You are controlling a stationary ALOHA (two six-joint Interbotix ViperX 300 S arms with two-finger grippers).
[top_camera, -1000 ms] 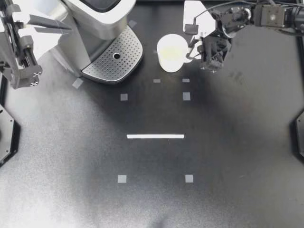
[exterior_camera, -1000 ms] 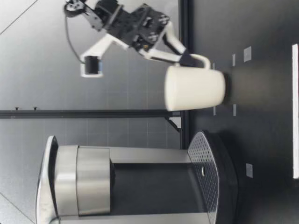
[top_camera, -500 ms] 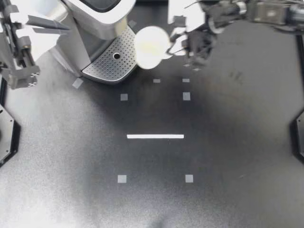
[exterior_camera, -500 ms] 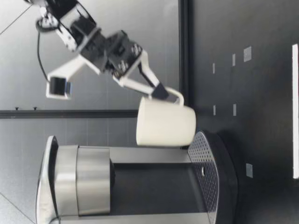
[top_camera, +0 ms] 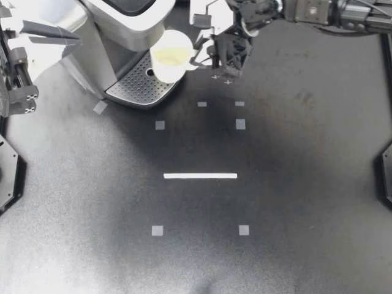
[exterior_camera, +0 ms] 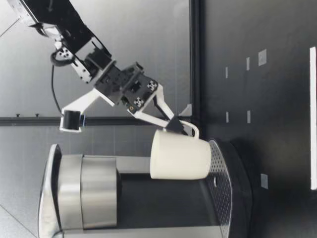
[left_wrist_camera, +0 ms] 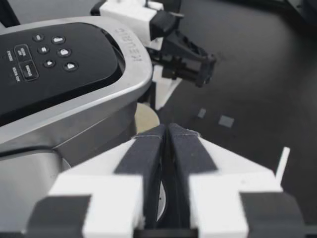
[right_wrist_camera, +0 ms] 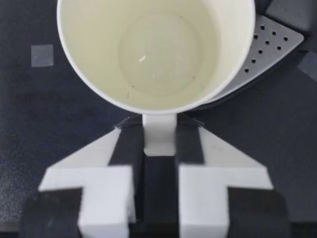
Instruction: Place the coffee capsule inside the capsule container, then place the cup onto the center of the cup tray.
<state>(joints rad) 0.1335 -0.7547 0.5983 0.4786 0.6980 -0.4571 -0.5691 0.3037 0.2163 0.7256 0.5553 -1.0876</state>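
- My right gripper (top_camera: 207, 58) is clamped on the handle of the white ceramic cup (top_camera: 171, 55), its fingers narrowly apart (the handle fills the gap).
- The cup sits low over the edge of the perforated silver cup tray (top_camera: 135, 89); I cannot tell whether they touch.
- My left gripper (top_camera: 67, 33) has its fingers slightly apart, holding nothing, beside the silver coffee machine (top_camera: 122, 24), which is partly cut off.

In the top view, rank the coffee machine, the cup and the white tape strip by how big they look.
1. Coffee machine
2. Cup, its rim nearer the camera than the tape
3. White tape strip: longer than the cup is wide, but thin
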